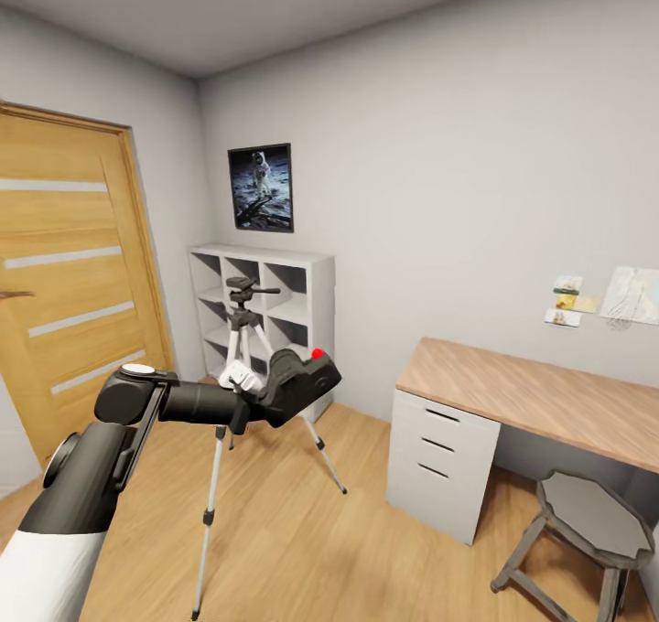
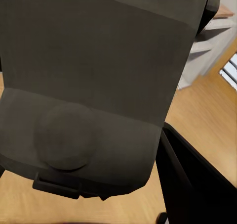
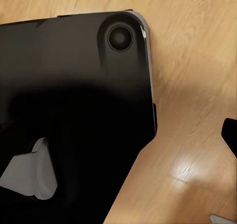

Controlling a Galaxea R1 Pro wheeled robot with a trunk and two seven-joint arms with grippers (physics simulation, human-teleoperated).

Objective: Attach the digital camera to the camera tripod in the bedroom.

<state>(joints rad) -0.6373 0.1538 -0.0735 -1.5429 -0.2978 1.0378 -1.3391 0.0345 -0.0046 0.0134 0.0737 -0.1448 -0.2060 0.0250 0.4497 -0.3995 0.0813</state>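
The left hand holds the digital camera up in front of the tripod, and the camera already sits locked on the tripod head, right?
Not quite. The left hand does hold the digital camera in front of the camera tripod, but the head view shows the tripod head bare, the camera below it, not yet mounted.

An oak door (image 1: 64, 274), white cube shelf (image 1: 293, 306), desk (image 1: 540, 393) and grey stool (image 1: 590, 521) stand around.

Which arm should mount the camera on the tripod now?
Left. Its end effector holds the digital camera raised beside the camera tripod, a little below its head. The right wrist view looks down at the floor, away from both.
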